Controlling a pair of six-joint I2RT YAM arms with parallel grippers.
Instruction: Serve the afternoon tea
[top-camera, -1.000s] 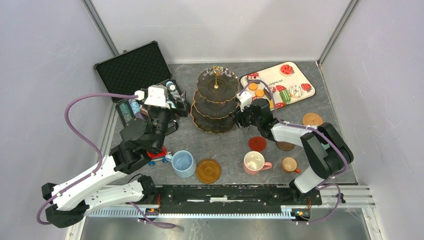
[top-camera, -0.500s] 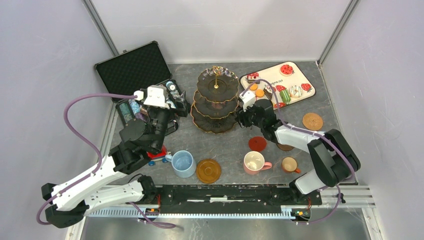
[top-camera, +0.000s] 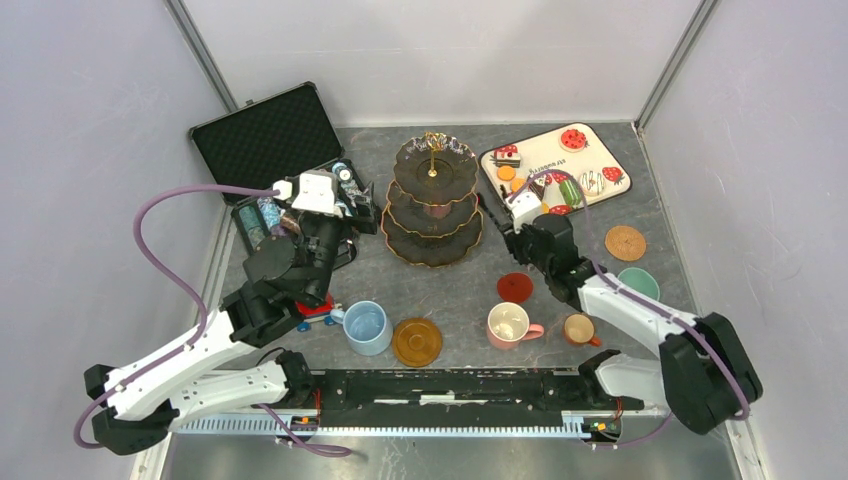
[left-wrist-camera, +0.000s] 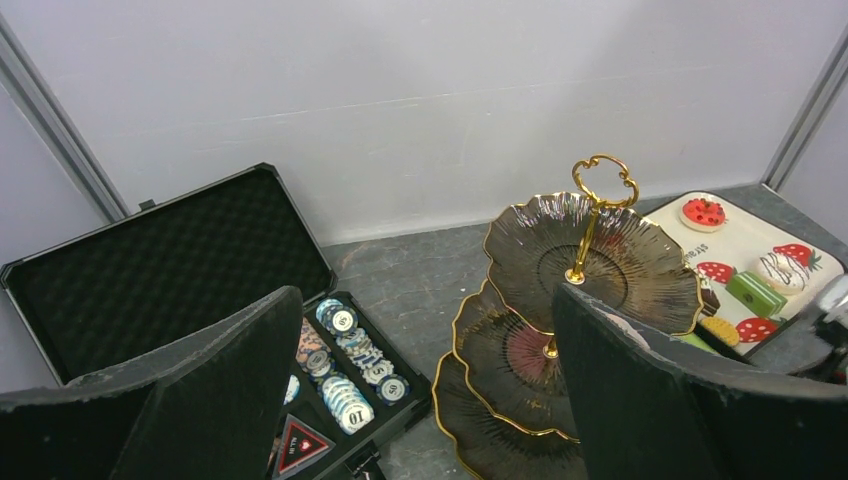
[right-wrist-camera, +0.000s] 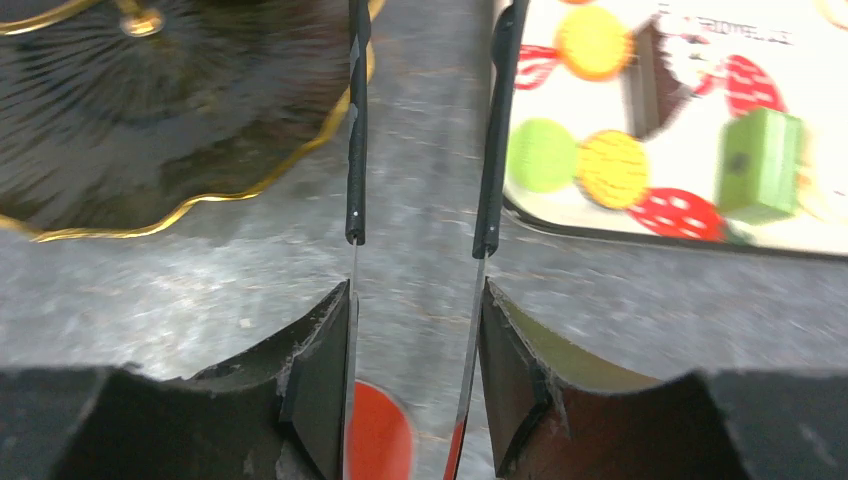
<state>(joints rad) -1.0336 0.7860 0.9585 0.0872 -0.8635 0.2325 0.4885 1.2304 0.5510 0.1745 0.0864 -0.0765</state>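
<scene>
The dark three-tier stand (top-camera: 433, 200) stands mid-table, a pink piece on its middle tier. To its right a white tray (top-camera: 590, 150) carries macarons (right-wrist-camera: 541, 155) and a green cake piece (right-wrist-camera: 760, 165). My right gripper (top-camera: 514, 226) (right-wrist-camera: 415, 300) hovers between stand and tray, shut on metal tongs (right-wrist-camera: 352, 150). The tongs' black tips stand apart over bare table with nothing between them. My left gripper (top-camera: 335, 205) (left-wrist-camera: 425, 300) hangs wide open left of the stand, holding nothing. Blue (top-camera: 366, 327), pink (top-camera: 510, 324), brown (top-camera: 580, 329) and green (top-camera: 637, 283) mugs sit near the front.
Red (top-camera: 515, 287), amber (top-camera: 417, 341) and cork (top-camera: 625, 241) coasters lie among the mugs. An open black case of poker chips (top-camera: 270, 140) fills the back left, and a red toy car (top-camera: 315, 315) sits by the blue mug. Grey walls enclose the table.
My right arm has swung right from the stand's edge toward the tray, uncovering the green mug. The left arm has not moved.
</scene>
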